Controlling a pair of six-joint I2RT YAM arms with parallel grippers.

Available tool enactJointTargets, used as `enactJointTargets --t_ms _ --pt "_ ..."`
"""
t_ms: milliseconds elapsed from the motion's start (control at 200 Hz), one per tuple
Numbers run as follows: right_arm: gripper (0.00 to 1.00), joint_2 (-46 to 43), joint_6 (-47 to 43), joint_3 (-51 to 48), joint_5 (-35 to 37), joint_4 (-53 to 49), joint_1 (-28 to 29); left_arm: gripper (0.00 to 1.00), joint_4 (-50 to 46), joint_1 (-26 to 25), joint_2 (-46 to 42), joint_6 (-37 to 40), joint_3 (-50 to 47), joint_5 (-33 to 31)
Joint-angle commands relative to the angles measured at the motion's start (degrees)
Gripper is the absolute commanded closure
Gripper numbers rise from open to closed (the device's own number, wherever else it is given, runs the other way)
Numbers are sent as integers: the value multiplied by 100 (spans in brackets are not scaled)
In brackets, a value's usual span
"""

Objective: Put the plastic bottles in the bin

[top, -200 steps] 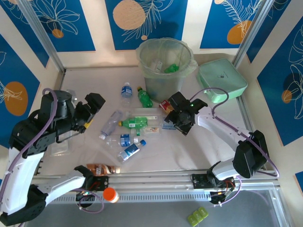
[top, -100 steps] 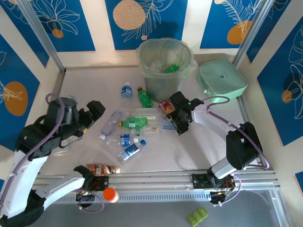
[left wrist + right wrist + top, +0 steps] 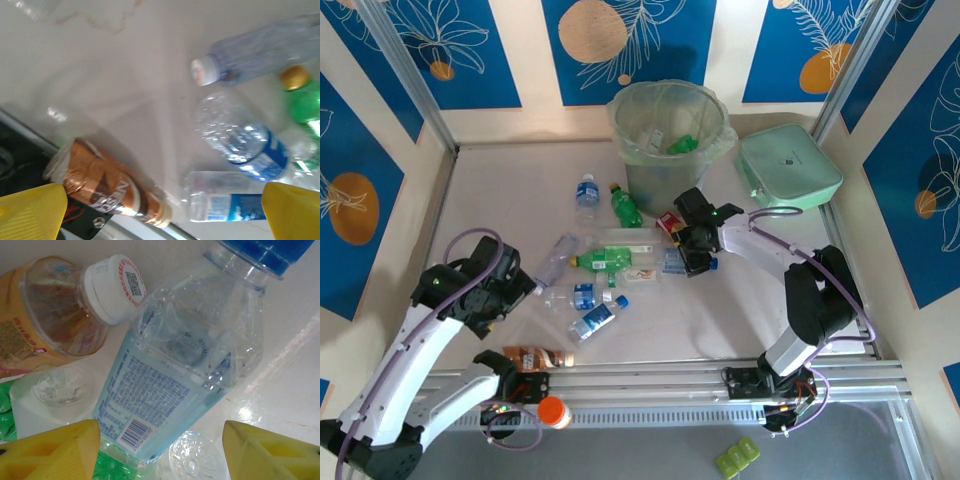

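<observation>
Bin [image 3: 665, 180]: tall, round, translucent grey-green, clear bag liner, upright at far side of counter [image 3: 500, 200]. One green bottle [image 3: 682, 145] lies inside.

Other bottles are scattered in front of the bin:
- clear blue-capped bottle [image 3: 586, 193] and second green bottle [image 3: 626, 205], near the bin
- red-labelled bottle [image 3: 669, 222], by its base
- long green bottle [image 3: 605, 260], on its side, mid-cluster
- blue-labelled bottle [image 3: 170, 375], crumpled, capped, just beside white-capped amber bottle [image 3: 55, 320]
- brown bottle [image 3: 532, 357], on its side at near edge
</observation>
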Motion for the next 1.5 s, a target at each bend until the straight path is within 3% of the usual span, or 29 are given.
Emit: enactJointTargets --t_ms 0,200,350,480,845,950,1010,1205,1325,1385,1495 --pt "36 76 265 -116 10 -30 -63 1 -324 155 -101 -310 -115 217" --pt "36 100 107 -316 147 237 -202 1 -338 232 -136 -362 151 112" --pt "27 293 -35 -303 127 458 -258 1 -406 232 -171 -348 348 17" --pt "26 527 -13 -298 48 606 -255 1 -441 228 -241 -324 460 -32" --pt "57 199 70 -531 55 394 -282 1 -463 232 -151 -138 799 -129" --pt "61 -184 -4 -732 28 317 -351 1 -170 232 -111 284 877 -54" --pt "61 -447 -141 -851 1 317 -393 1 281 232 -119 1009 888 193" --pt "61 -1417 -1398 -1032 97 374 -400 1 935 202 -248 2616 821 10" --pt "60 -1934 -2954 -655 638 307 -138 1 1543 18 -169 3682 596 854" --pt "61 -2106 -3529 -374 1140 76 56 1 1461 -105 56 3904 625 781" --pt "61 -2438 -4672 -67 1241 414 163 1 1298 -468 401 4336 824 168"
